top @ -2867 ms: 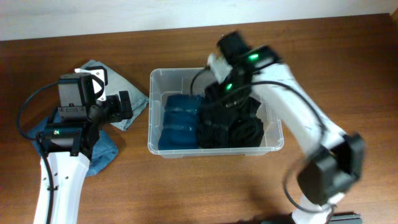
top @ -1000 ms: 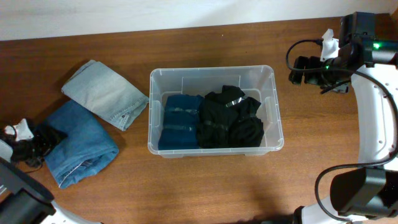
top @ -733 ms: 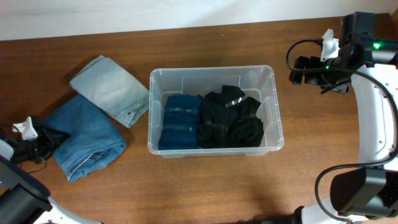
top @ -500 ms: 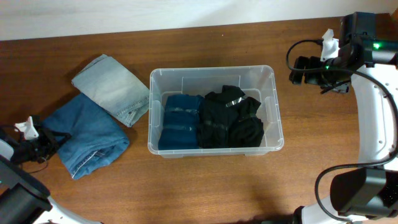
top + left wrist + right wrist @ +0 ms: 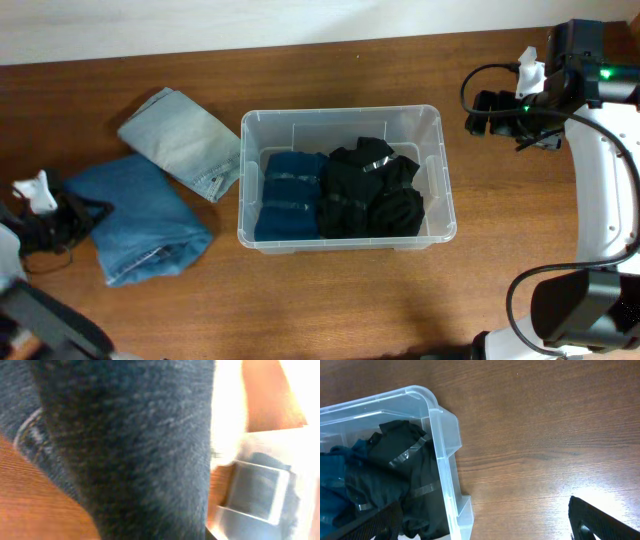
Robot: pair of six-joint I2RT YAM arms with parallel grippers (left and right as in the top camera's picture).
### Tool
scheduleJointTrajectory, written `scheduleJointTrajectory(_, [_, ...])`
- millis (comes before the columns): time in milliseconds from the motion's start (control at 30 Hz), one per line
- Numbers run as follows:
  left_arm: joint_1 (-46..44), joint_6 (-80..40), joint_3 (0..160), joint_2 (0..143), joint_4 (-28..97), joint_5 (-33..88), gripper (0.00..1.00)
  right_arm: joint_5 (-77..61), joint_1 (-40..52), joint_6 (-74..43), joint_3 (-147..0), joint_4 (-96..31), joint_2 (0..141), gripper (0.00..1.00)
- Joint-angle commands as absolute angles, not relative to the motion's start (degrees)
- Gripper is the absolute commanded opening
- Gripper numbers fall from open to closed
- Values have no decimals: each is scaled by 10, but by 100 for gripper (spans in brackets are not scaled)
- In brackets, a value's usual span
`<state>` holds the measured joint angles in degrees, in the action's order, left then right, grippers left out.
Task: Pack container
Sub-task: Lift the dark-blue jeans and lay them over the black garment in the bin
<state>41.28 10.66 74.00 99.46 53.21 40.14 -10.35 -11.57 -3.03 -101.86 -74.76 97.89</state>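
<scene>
1. Overhead: the container (image 5: pixel 340 113) sits mid-counter (image 5: pixel 330 300), holding a folded blue garment (image 5: pixel 288 195) and black clothes (image 5: pixel 372 190); pale jeans (image 5: pixel 178 150) and blue jeans (image 5: pixel 140 225) lie outside it on the left, so I judge two items are left to pack; the left hand (image 5: pixel 62 225) is at the blue jeans' edge; the right hand (image 5: pixel 487 110) is well apart from the container.
2. Left wrist: blurred denim fills the view; the left hand probably pinches the blue jeans (image 5: pixel 125 445); the container (image 5: pixel 260 495) shows beyond.
3. Right wrist: the right hand (image 5: pixel 482 510) is spread and empty beside the container's corner (image 5: pixel 442 420).
</scene>
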Motion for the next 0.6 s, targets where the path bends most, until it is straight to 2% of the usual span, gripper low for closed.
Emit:
scheduleJointTrajectory(0, [375, 51, 813, 879, 526, 457, 1, -96, -115, -33, -1015, -746, 979, 98])
scheduleJointTrajectory(200, [246, -22, 898, 816, 513, 450, 1, -96, -121, -35, -1015, -746, 979, 99])
scheduleJointTrajectory(333, [115, -91, 936, 813, 448, 444, 1, -96, -121, -35, -1015, -746, 979, 98])
scheduleJointTrajectory(567, [-98, -190, 936, 829, 356, 274, 1, -66, -126, -40, -1016, -746, 977, 98])
